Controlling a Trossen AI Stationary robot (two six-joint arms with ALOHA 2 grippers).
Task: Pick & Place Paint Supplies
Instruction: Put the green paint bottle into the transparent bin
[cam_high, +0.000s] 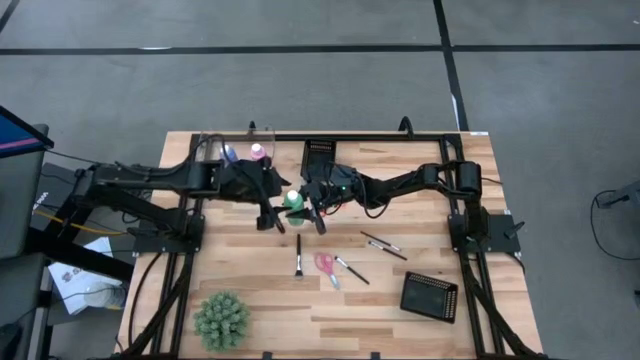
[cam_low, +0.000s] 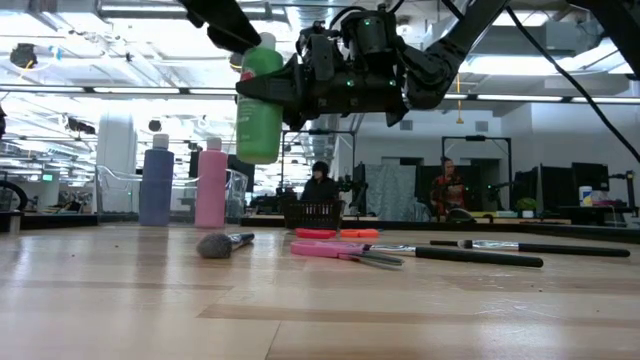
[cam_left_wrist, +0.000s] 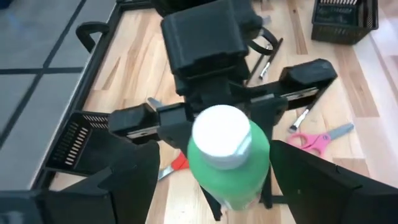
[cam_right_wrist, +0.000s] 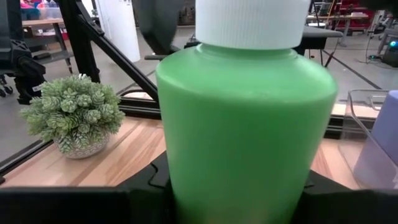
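A green bottle (cam_low: 259, 105) with a white cap (cam_left_wrist: 221, 135) hangs above the table's middle, with my right gripper (cam_high: 306, 207) shut on it. My left gripper (cam_high: 270, 211) is open just left of it. Its fingers (cam_left_wrist: 127, 186) stand on either side of the bottle with a gap to each. A blue bottle (cam_low: 156, 185) and a pink bottle (cam_low: 211, 183) stand upright at the far left. Brushes (cam_high: 298, 255), (cam_high: 383, 245) and pink-handled scissors (cam_high: 326, 265) lie flat on the wood nearer the front. My right gripper pinches the green bottle's body (cam_right_wrist: 242, 155) between its two fingers, at the upper half below the cap. The fingers come level from the table's right side. The bottle stands nearly upright, cap up, lifted clear of the table.
A spiky green plant (cam_high: 221, 319) stands at the near left. One black mesh tray (cam_high: 429, 295) lies at the near right, another (cam_high: 320, 152) at the far middle. A clear container wall (cam_high: 205, 148) surrounds the blue and pink bottles. People stand in the room beyond the table.
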